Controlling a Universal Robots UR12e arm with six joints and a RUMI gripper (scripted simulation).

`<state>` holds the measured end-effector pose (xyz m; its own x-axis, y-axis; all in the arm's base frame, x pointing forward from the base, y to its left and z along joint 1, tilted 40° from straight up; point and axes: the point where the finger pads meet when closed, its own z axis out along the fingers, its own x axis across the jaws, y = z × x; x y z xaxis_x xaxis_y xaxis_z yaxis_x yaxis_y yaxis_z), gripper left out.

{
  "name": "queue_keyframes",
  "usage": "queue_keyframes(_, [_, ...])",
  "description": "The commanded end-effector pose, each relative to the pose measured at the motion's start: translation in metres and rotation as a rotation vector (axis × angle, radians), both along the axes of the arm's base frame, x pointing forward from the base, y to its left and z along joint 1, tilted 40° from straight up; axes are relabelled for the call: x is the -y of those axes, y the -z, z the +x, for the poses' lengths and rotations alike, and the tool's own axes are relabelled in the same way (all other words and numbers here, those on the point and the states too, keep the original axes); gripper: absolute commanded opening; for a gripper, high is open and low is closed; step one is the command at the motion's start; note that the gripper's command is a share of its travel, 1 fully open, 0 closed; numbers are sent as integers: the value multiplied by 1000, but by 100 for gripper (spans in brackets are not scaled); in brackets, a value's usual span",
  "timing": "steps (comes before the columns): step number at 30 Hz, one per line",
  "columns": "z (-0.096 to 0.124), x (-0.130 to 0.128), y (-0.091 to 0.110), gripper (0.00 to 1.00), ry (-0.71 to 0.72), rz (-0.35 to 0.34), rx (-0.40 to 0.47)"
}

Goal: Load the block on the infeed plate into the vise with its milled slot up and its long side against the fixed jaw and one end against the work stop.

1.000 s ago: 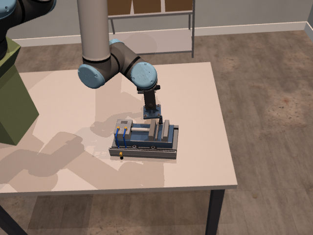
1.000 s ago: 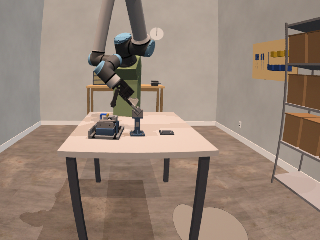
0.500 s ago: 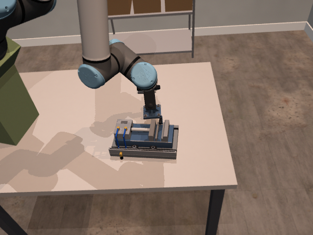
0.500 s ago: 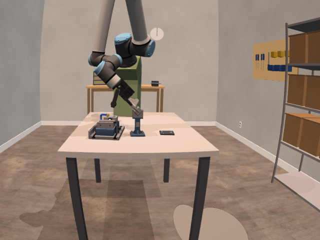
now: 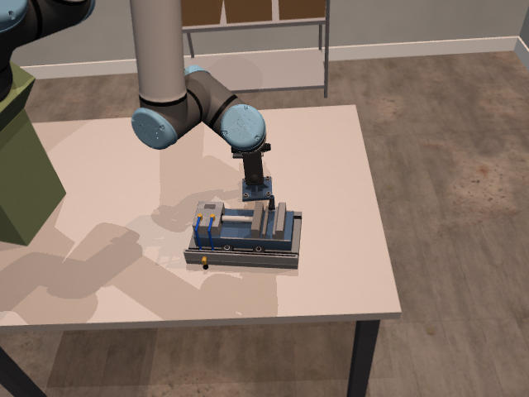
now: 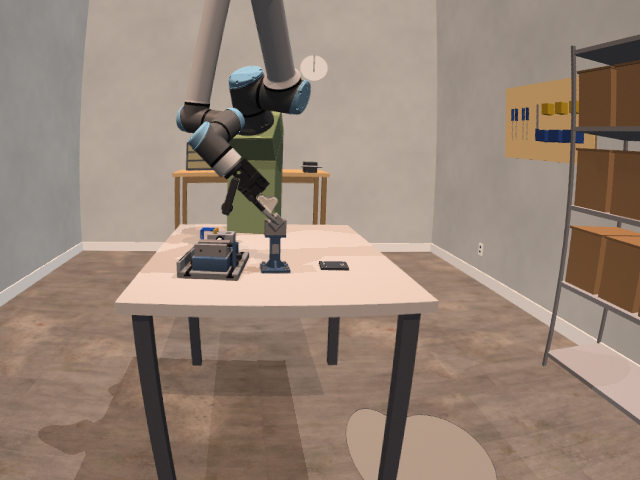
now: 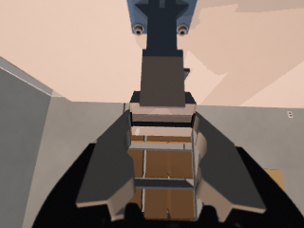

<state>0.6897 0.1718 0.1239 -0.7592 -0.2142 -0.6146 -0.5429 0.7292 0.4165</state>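
Observation:
The part, a pale block, sits in the top of the V-block, which stands on a blue base behind the vise. My gripper reaches down at a slant from the left and is shut on the part, one finger on each side. I cannot tell which way the slot faces. The vise stands open, nothing between its jaws. The fixed jaw is at its right end and the black work stop is at the back. The infeed plate is bare.
The air cylinder with blue hoses is at the vise's left end. The arm's green pedestal stands at the table's left. A shelf rack with brown boxes stands off the table to the right.

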Motion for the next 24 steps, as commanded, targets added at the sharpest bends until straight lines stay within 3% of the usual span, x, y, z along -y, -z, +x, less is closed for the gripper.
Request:
queue_keyframes(1, [-1, 0, -1, 0, 0, 0, 1])
queue_keyframes(24, [-7, -1, -9, 0, 0, 0, 1])
